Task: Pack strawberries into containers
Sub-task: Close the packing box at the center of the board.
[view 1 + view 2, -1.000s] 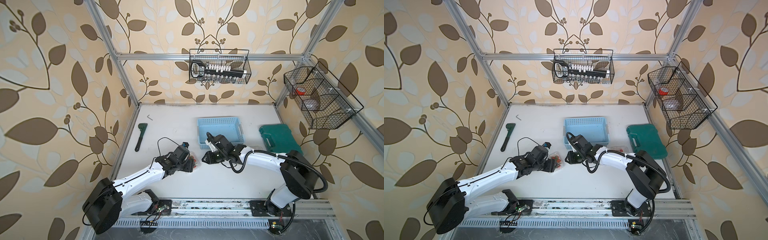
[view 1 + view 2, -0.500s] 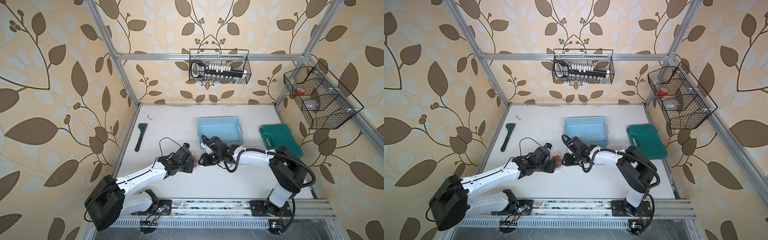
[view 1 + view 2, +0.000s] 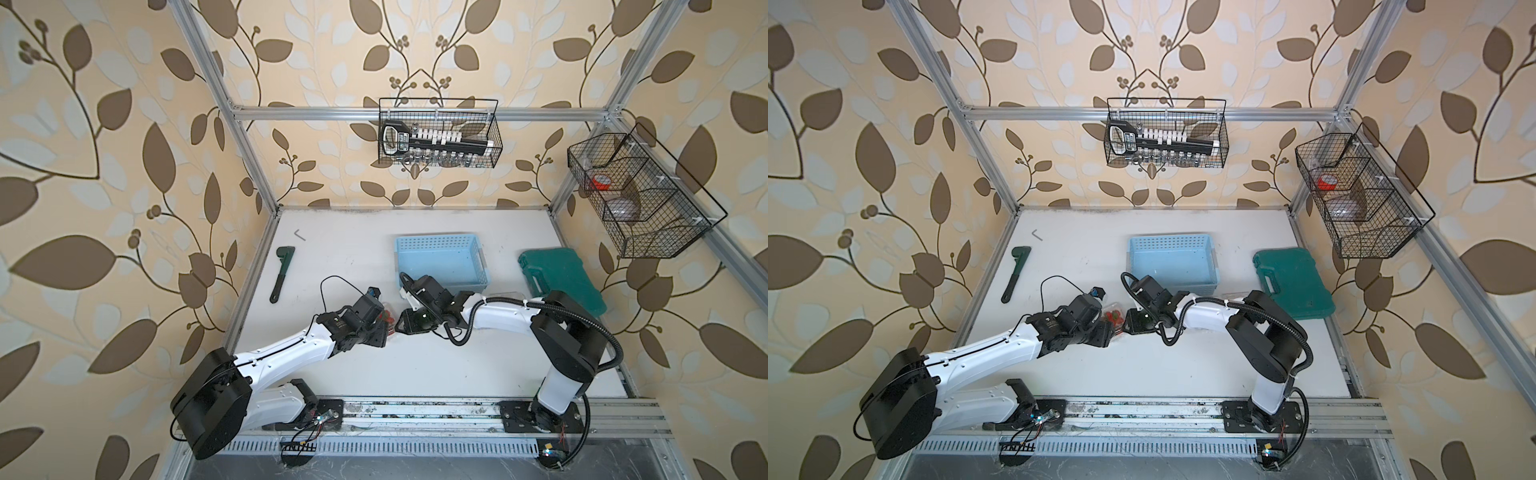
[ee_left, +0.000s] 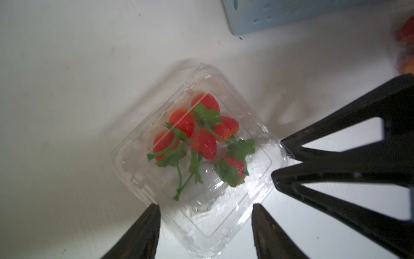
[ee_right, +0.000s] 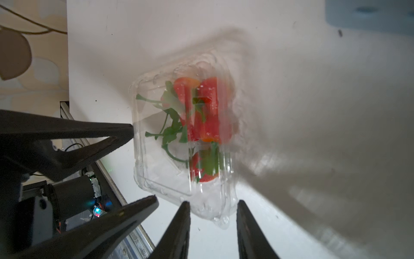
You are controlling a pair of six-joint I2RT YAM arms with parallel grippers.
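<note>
The left gripper point(image 4: 205, 206) clamps 1 corner of the punnet point(image 4: 257, 161). The right gripper point(image 5: 214, 201) stands narrow astride another corner, and I cannot tell whether it pinches. The punnet holds 6 strawberries point(image 4: 203, 143), mid-table point(image 4: 67, 89), near the basket point(image 4: 291, 13).

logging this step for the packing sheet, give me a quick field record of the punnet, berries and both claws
clamshell: clear, on the white table, between the two claws
strawberries: about six, inside the clamshell, stems tangled
lid: looks down over the berries; latched or not, cannot tell
left claw: shut on one corner of the clamshell
right claw: astride another edge of the clamshell; whether it grips, cannot tell
blue basket: farther back on the table, apart from the clamshell
</note>
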